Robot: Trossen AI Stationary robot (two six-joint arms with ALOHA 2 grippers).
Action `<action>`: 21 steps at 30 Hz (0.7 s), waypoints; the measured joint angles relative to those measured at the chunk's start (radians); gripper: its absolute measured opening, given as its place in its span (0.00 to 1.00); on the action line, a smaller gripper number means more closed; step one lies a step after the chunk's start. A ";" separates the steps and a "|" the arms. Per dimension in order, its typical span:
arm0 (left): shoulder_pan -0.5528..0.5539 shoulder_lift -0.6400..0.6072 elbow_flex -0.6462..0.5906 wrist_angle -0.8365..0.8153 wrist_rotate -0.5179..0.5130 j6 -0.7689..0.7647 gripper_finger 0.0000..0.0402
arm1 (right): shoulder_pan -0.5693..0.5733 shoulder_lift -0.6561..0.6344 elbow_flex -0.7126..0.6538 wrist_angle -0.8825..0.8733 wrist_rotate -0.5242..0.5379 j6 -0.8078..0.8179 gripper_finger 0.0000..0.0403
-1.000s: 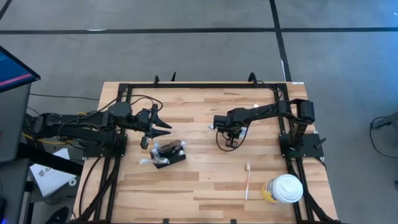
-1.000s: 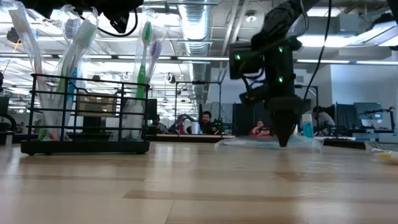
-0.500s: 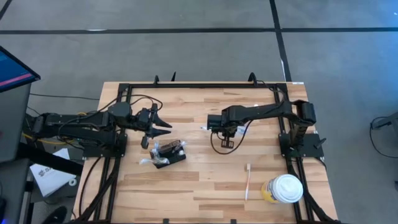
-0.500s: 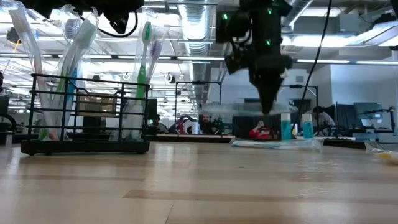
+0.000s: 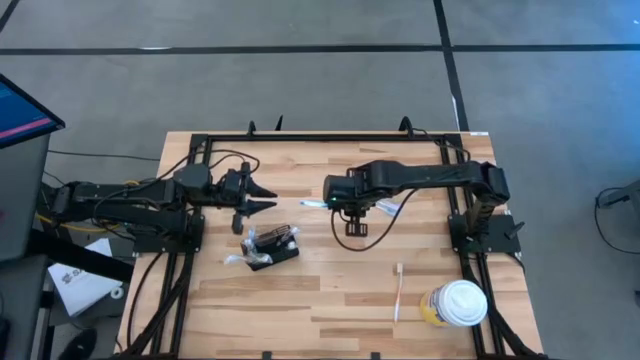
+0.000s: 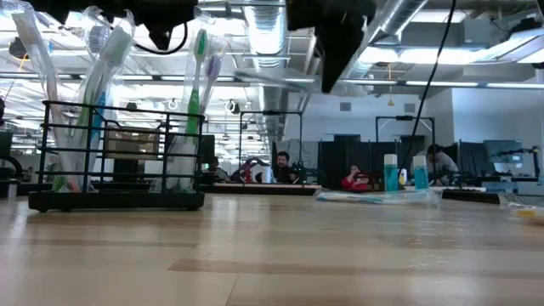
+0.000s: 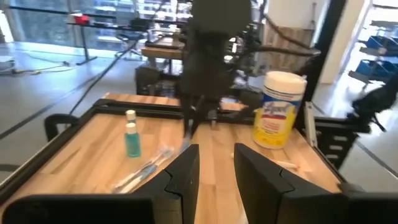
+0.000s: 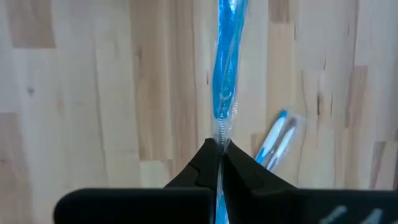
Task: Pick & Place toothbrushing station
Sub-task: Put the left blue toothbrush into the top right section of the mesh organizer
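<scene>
R hand [image 8: 217, 152] is above the middle of the table [image 5: 330, 290], fingers pressed together on a blue wrapped toothbrush [image 8: 225, 74]; they pinch it partway along its length. In the high view this hand [image 5: 335, 190] sits at the end of the arm stretched in from the R side, w/ the brush tip [image 5: 313, 203] poking out just past it toward the L arm. In the low view only its dark underside [image 6: 336, 42] shows, well clear of the wood. Below the R hand a second wrapped blue brush [image 8: 273, 140] lies on the table, beside the held one, not touching it as far as I can tell.

L hand [image 5: 262, 198] hovers at its own side, fingers spread, pointing across toward the R hand; gap between its fingers [image 7: 186, 174] is plain in the L wrist view.

Toothbrushing station [image 5: 272, 246], black wire box, stands on the table just beside and under the L hand, well apart from the R hand, w/ several brushes upright in it [image 6: 115, 153]. A bare white toothbrush [image 5: 398, 290] and a white-lidded tub [image 5: 458, 303] lie far off from both hands, near the R arm's base.
</scene>
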 joint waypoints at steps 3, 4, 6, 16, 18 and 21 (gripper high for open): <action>0.018 0.000 0.000 0.018 -0.012 -0.042 0.24 | 0.015 0.000 0.038 -0.041 0.043 0.000 0.00; 0.027 0.000 0.000 0.026 -0.008 -0.057 0.24 | 0.021 0.000 0.049 -0.054 0.057 -0.004 0.00; 0.051 0.000 0.002 0.035 0.013 -0.086 0.24 | 0.033 -0.001 0.062 -0.067 0.075 -0.022 0.00; 0.203 0.220 0.140 0.033 0.250 -0.323 0.24 | 0.119 -0.002 0.134 -0.120 0.293 -0.051 0.00; 0.231 0.282 0.186 0.035 0.321 -0.364 0.24 | 0.141 -0.002 0.142 -0.141 0.354 -0.044 0.00; 0.271 0.371 0.256 0.037 0.444 -0.423 0.24 | 0.179 -0.002 0.147 -0.167 0.454 -0.044 0.00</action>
